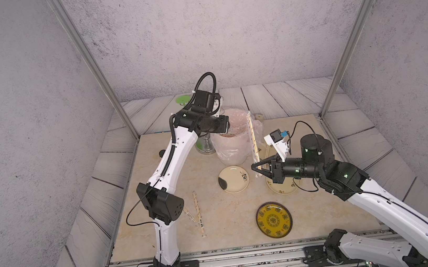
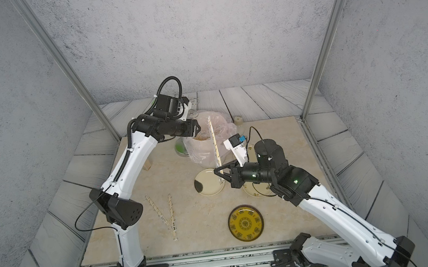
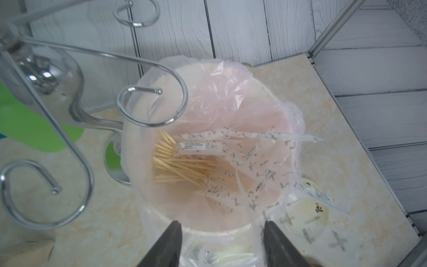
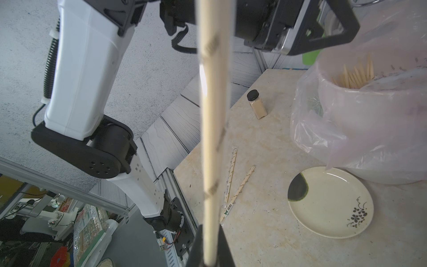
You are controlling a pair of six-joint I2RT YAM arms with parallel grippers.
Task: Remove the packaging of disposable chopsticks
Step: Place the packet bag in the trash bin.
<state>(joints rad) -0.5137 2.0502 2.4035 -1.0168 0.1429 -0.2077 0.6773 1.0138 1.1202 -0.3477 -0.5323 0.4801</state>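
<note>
Grey speckled walls (image 1: 223, 29) enclose a beige marbled tabletop (image 1: 232, 228) edged by pale wood-grain planks (image 1: 285, 96). I count two white-and-black arms, a left arm (image 1: 167, 156) and a right arm (image 1: 397, 209). One white bucket (image 1: 233, 155), lined with one crinkly pinkish bag (image 3: 231, 97), stands at the back of the tabletop. One chrome hook rack (image 1: 204, 146) stands just left of the bucket.

Three plates lie in front of it: a cream plate (image 1: 233, 179) nearest, a second cream plate (image 1: 282, 190) partly under my right arm, and a yellow plate (image 1: 274, 220) farthest.

My left gripper (image 3: 221, 225) hangs over the bucket, jaws apart and empty. My right gripper (image 1: 257, 169) is clamped on one upright sleeved pair (image 1: 253, 138) just right of the bucket. Two more lie flat, well forward and left of it: a near wrapped pair (image 2: 172, 215) and a far wrapped pair (image 2: 157, 210).

Inside the bucket are bare chopsticks (image 3: 180, 166) and empty sleeves (image 3: 242, 136), too tangled to count. One spice jar (image 4: 257, 105) stands left of the bucket.
</note>
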